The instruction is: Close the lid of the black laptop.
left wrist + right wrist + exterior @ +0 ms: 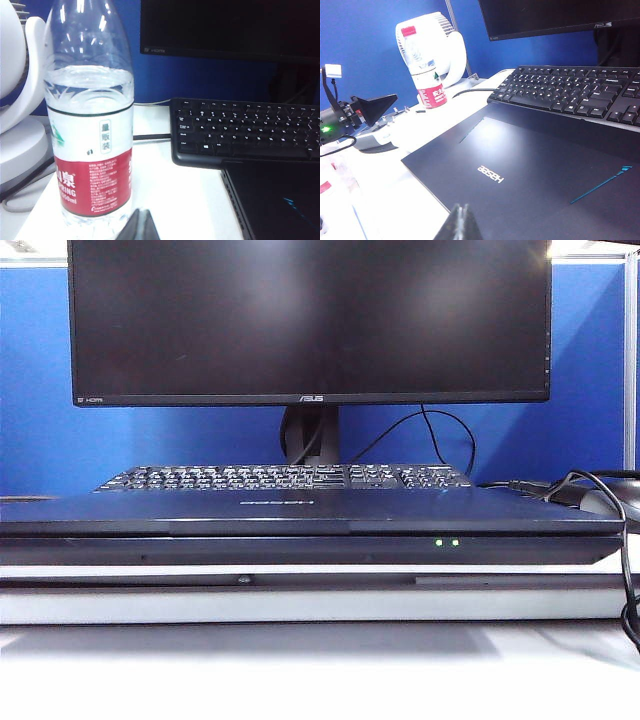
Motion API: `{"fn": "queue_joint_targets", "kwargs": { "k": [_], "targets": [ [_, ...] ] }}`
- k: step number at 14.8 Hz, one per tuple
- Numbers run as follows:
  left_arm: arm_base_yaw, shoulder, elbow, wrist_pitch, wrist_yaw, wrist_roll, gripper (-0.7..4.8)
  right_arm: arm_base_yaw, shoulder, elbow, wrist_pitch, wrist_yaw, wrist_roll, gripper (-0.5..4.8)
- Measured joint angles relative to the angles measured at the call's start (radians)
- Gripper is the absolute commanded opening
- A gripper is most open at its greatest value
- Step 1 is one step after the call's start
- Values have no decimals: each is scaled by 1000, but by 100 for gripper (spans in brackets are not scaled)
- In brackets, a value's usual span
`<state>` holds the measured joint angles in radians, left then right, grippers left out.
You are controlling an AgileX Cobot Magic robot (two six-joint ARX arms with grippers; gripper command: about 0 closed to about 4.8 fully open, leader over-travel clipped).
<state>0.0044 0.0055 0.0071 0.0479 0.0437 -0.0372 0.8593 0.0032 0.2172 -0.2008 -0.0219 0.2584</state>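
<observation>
Laptop lid (520, 165) already lies flat on the black laptop (310, 530), plain outer face up with its small logo showing, so the closing looks done and I judge that little is left beyond pulling clear. Starting at the tools: the right gripper (460, 225) shows only as a dark tip with its fingers pressed together, poised just above the near edge of the lid, which stretches away from it toward the far keyboard (575, 92). The left gripper (140, 225) shows the same way, tips together, beside a water bottle (90, 115) and off the laptop's left end, with just a corner of the lid in its view. The right arm is therefore the nearer one. The laptop's long axis runs left to right across the table (300, 670), in front of the keyboard and the monitor (310, 320). Counted: one laptop, one keyboard, one monitor, one bottle, one white fan (445, 45).
</observation>
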Motion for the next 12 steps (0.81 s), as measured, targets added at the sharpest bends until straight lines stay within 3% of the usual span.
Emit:
{"fn": "queue_joint_targets", "kwargs": {
  "k": [12],
  "targets": [
    [0,0,0,0,0,0,-4,0,0,0,-3,1,-26,-5]
  ]
}}
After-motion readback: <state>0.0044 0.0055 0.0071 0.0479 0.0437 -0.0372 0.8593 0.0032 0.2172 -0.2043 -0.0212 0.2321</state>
